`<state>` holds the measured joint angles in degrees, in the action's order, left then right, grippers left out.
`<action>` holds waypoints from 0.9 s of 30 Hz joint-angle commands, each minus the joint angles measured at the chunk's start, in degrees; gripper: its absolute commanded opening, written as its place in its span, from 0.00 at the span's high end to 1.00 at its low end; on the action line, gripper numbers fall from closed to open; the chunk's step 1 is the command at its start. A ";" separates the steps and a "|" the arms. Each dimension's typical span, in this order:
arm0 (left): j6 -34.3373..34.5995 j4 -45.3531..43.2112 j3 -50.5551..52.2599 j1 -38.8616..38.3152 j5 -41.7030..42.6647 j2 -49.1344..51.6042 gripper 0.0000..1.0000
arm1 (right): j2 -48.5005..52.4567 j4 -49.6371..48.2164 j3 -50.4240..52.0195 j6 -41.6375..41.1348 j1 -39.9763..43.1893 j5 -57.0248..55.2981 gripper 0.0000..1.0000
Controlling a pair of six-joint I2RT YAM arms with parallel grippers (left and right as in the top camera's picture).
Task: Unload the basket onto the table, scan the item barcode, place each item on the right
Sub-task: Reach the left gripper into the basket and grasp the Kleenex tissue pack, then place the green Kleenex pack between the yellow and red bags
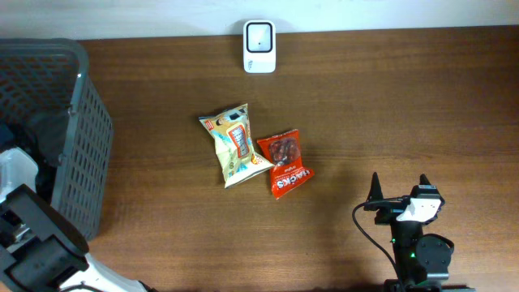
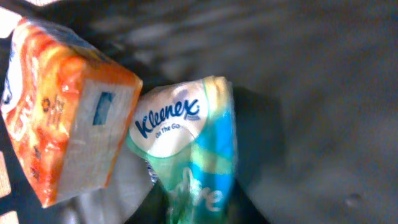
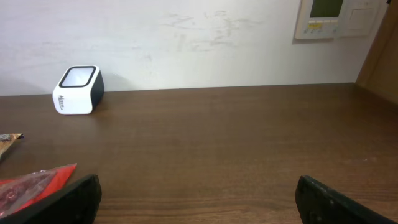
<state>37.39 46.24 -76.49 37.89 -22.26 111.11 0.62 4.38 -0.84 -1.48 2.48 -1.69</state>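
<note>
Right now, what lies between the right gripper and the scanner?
Only bare table between right gripper and scanner; the overhead view shows it.

I'm seeing the black right arm [image 1: 430, 253] carrying a white block [image 1: 422, 208], a looping black cable [image 1: 354, 216] and 2 pointed fingers [image 1: 375, 188].

This looks like a shop checkout mocked up in an office-like room. Ahead of the right claw [image 1: 399, 182], a barcode scanner [image 1: 259, 47] sits on a wooden tabletop [image 1: 405, 105] by a white wall [image 3: 186, 37] bearing a control panel [image 3: 326, 17]. Left of the claw lie snack packets [image 1: 233, 144], and further left stands a grey shopping basket [image 1: 81, 138].
</note>
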 commanded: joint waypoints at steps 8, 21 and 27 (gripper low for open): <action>0.55 5.92 -6.14 0.24 9.73 -9.73 1.00 | -0.44 0.09 0.52 -0.31 0.17 -0.48 0.01; 0.74 0.07 -14.53 -11.08 51.49 -42.32 1.00 | -0.44 0.09 0.52 -0.31 0.17 -0.48 0.01; -8.55 2.40 -14.40 -37.33 41.83 -42.42 1.00 | -0.44 0.09 0.52 -0.31 0.17 -0.48 0.01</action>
<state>35.11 46.46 -91.20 12.49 23.94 66.92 0.62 4.38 -0.84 -1.45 2.48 -1.67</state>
